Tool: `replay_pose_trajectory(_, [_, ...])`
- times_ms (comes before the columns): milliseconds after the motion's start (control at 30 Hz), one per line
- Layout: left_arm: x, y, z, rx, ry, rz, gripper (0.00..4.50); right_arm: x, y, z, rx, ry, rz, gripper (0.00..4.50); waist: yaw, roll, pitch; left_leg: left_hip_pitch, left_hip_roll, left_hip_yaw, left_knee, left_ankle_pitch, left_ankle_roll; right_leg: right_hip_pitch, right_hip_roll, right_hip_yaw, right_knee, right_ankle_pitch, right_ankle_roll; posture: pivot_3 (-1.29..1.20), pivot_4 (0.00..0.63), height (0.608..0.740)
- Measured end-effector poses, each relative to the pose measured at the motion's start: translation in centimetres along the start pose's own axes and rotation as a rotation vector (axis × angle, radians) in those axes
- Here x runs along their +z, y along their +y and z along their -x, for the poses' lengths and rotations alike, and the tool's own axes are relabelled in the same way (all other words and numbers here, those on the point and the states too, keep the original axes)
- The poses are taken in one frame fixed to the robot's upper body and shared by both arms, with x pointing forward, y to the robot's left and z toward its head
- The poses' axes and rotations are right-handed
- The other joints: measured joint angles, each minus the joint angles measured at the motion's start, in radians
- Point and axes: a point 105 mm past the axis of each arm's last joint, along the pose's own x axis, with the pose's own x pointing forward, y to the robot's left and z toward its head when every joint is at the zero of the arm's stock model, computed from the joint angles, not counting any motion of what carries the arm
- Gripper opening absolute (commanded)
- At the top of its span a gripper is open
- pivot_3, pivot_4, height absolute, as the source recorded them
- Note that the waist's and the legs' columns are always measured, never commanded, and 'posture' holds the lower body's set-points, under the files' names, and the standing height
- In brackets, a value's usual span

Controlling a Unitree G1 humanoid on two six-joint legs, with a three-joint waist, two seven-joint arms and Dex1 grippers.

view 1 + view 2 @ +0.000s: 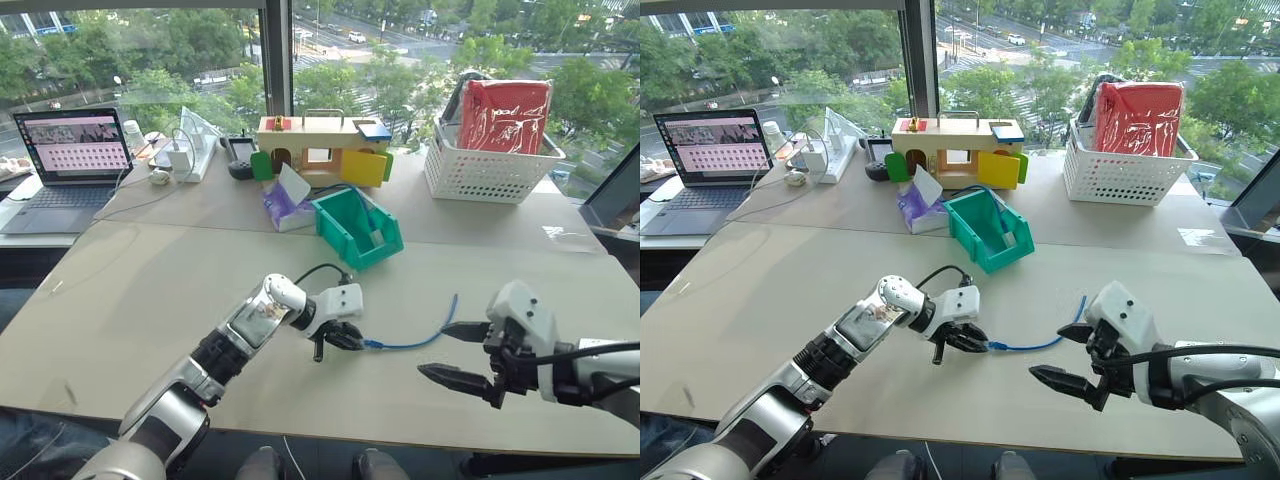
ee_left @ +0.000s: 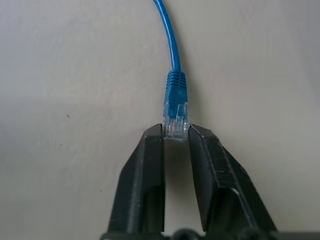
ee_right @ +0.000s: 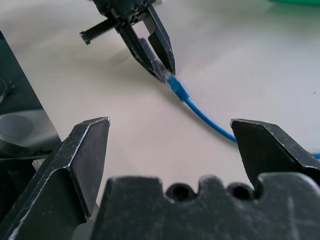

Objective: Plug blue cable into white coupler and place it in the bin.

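Left gripper (image 2: 175, 137) pinches the blue cable (image 1: 415, 342) by its clear plug (light, limp cord, brittle clip); right gripper (image 1: 455, 354) gapes empty.

A pale beige table (image 1: 150, 300) is lit by even daylight. Large windows (image 1: 150, 50) are seen along the far side, divided by a dark vertical frame (image 1: 277, 55); green trees (image 1: 590, 90) and a street are visible outside. An open laptop (image 1: 70, 160) is placed far left, a white lattice basket (image 1: 485, 170) far right.

An office: laptop (image 1: 72, 150) on tables (image 1: 150, 290) beside high-rise windows (image 1: 140, 60).
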Motion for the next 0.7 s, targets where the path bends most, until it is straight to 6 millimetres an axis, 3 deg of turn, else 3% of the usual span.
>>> replay_pose_trajectory(100, [0.3,-0.5,-0.6,-0.014,-0.058,0.047,0.21,-1.9,0.6,-0.3,0.011,0.040,-0.083,4.50,0.006,0.000,0.000,-0.002,-0.001,-0.001,0.000,0.000,0.000,-0.001,0.000,0.001,-0.001,0.000,0.000,0.00,0.150,0.737])
replay_pose_trajectory(200, [1.2,-0.5,-0.8,-0.011,-0.105,0.048,0.21,-2.3,1.0,-0.6,0.016,-0.026,-0.175,4.50,0.008,-0.001,0.000,-0.002,0.000,-0.003,0.000,0.000,0.000,0.000,0.002,0.002,-0.001,0.000,0.001,0.00,0.150,0.737])
replay_pose_trajectory(367, [4.9,0.2,0.4,0.073,-0.298,0.035,0.21,-2.2,1.0,-2.3,-0.012,-0.298,-0.569,4.50,0.003,0.001,-0.001,-0.002,0.001,-0.006,0.001,0.000,0.000,0.000,0.004,0.004,0.000,0.000,0.000,0.00,0.150,0.737])
replay_pose_trajectory(467, [5.2,-0.2,0.7,0.089,-0.322,0.021,0.21,-2.4,0.8,-3.0,-0.050,-0.416,-0.796,4.50,-0.003,0.003,-0.002,-0.002,0.001,-0.008,0.001,0.000,0.000,0.000,0.004,0.005,0.000,0.000,0.000,0.00,0.150,0.737])
replay_pose_trajectory(700, [4.4,-1.1,0.0,0.097,-0.305,0.071,0.21,0.4,1.2,-4.1,-0.058,-0.610,-1.128,4.50,-0.020,0.003,-0.002,-0.001,0.000,-0.011,0.001,0.001,0.001,0.000,0.004,0.006,0.001,0.000,0.002,0.00,0.150,0.737])
